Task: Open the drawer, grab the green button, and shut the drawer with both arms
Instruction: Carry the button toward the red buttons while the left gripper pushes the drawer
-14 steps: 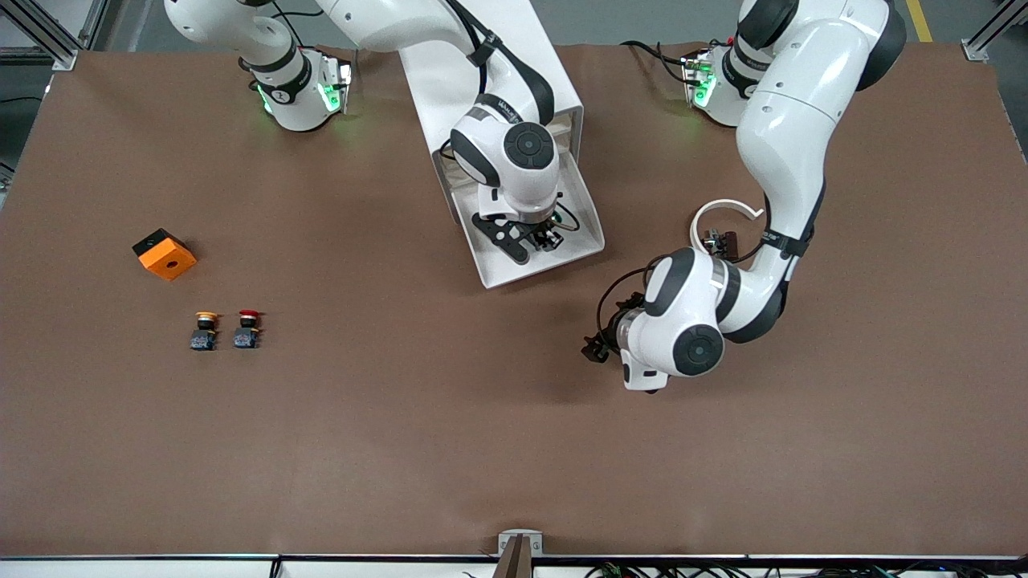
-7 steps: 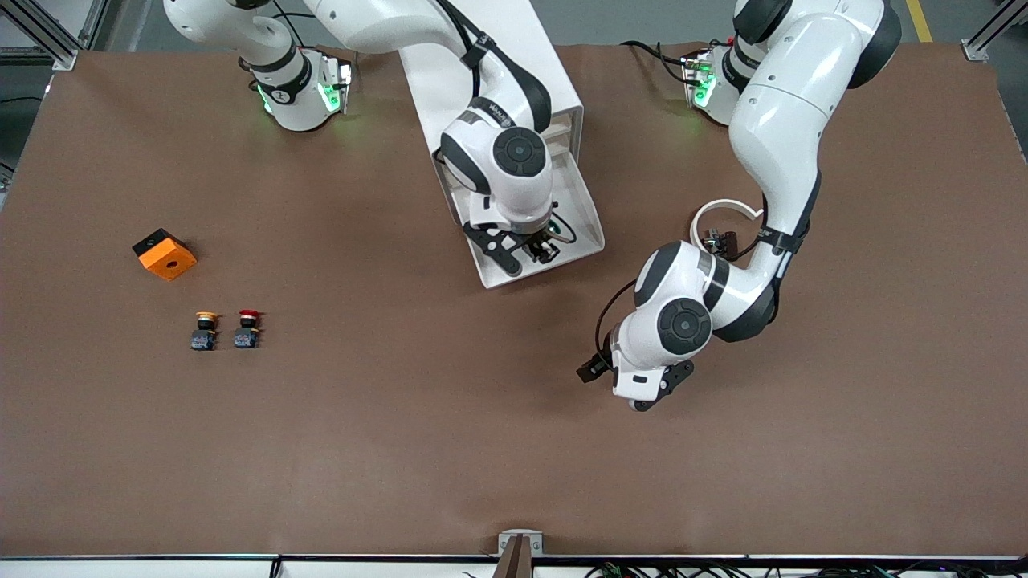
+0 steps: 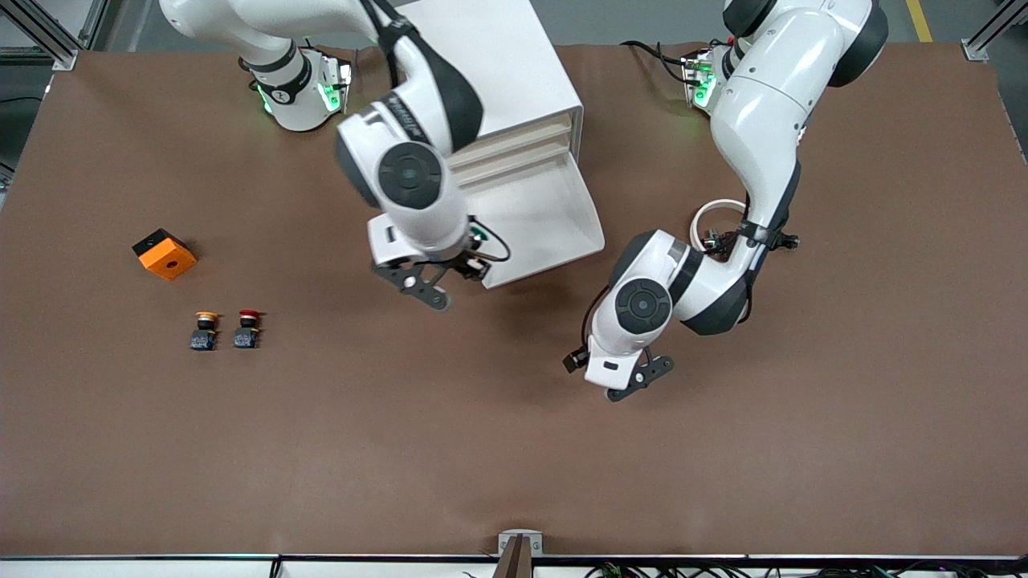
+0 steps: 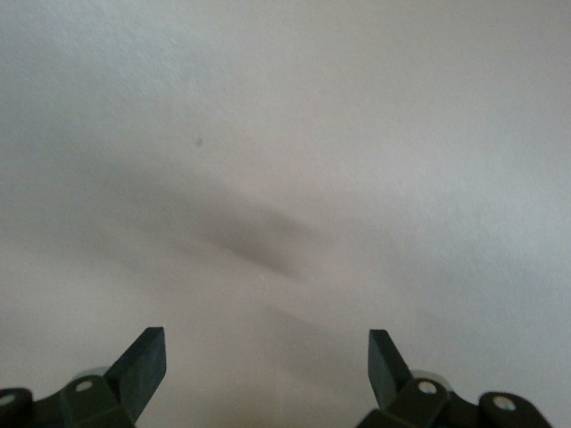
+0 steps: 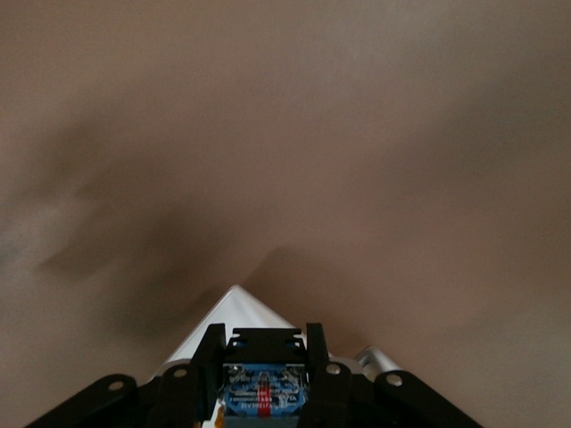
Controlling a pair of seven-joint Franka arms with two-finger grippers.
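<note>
Your right gripper [image 5: 264, 374] is clamped on the button [image 5: 264, 390]; carry it level, clear of the drawer [image 3: 536, 217]. Left gripper [image 4: 266, 370], jaws wide, is moving.

White arms [image 3: 755, 104], dk grey caps

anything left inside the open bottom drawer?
The drawer shows only bare white floor. Its corner toward the right arm's end is covered by the right gripper, which is shut on the button above that corner.
</note>
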